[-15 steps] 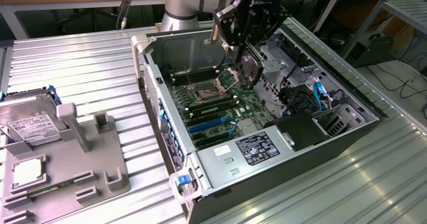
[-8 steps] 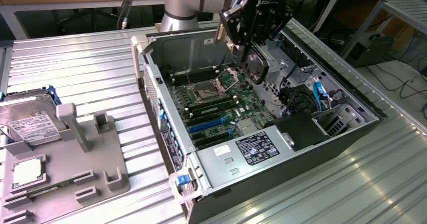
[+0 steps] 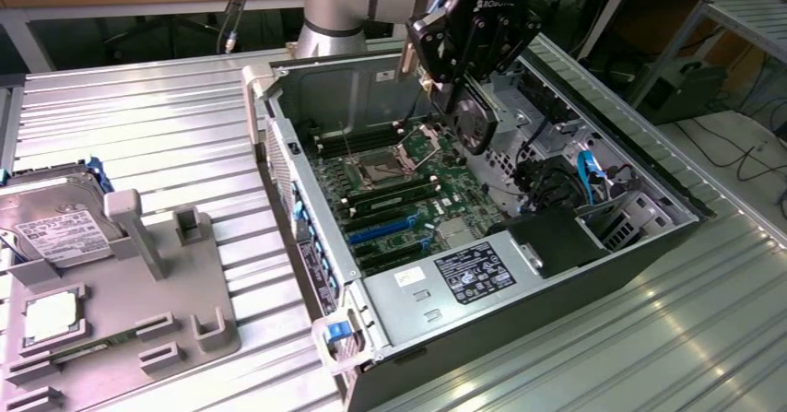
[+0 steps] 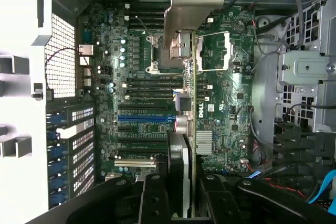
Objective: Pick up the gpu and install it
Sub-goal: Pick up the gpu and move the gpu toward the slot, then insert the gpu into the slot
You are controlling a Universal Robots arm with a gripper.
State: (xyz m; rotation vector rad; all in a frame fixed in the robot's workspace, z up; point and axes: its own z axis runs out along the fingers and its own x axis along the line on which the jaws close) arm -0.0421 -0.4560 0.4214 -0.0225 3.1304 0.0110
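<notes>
My gripper (image 3: 467, 80) is shut on the gpu (image 3: 477, 122), a thin dark card that hangs on edge below the fingers, over the open computer case (image 3: 492, 288). It is held above the green motherboard (image 3: 393, 191), near the processor socket (image 3: 391, 161). In the wrist view the gpu (image 4: 191, 103) runs edge-on from my gripper (image 4: 186, 200) across the motherboard (image 4: 136, 77), with its silver bracket (image 4: 186, 3) at the far end. The blue expansion slot (image 4: 144, 118) lies beside the card's edge and has nothing in it. The card is apart from the board.
A grey holder (image 3: 184, 329) stands at the exterior view's left with a silver hard drive (image 3: 55, 218) and a small square chip (image 3: 50, 315). Inside the case, cables (image 3: 588, 168) and a drive cage (image 3: 628, 218) crowd the exterior view's right side. The ribbed metal table (image 3: 688, 338) surrounds the case.
</notes>
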